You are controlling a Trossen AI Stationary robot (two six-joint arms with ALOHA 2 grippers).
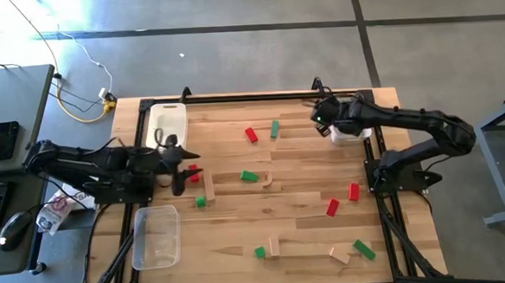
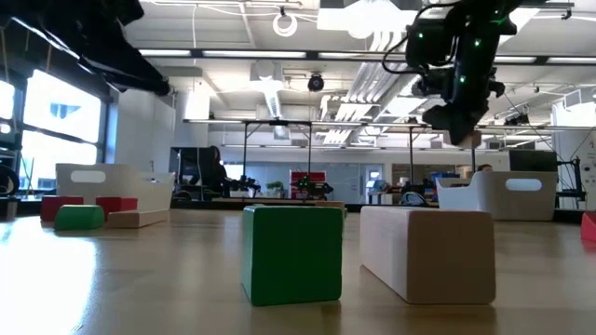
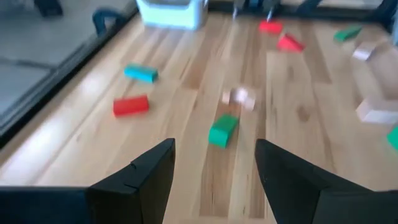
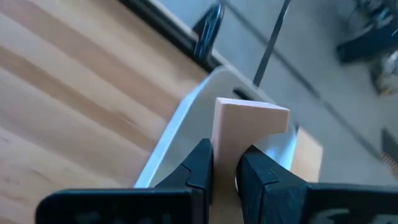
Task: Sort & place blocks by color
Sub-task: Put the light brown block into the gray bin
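Red, green and light wood blocks lie scattered flat on the wooden table, among them a green block and a red block near the middle. My right gripper hangs at the far right, shut on a light wood block, over the rim of a white tray. My left gripper stands open above the table's left side, with nothing between its fingers. In its wrist view a green block lies ahead of it on the table. My right gripper pinches the light wood block between its flat back and its inner curve, with one finger in the hollow. The fingers slant downward, and the block's free end sticks out past the fingertips. The block is lifted clear, above the white tray's rim.
A second white tray stands at the far left and a clear tray at the near left. More blocks lie near the front edge, such as a green one and a wood one. A black frame borders the table.
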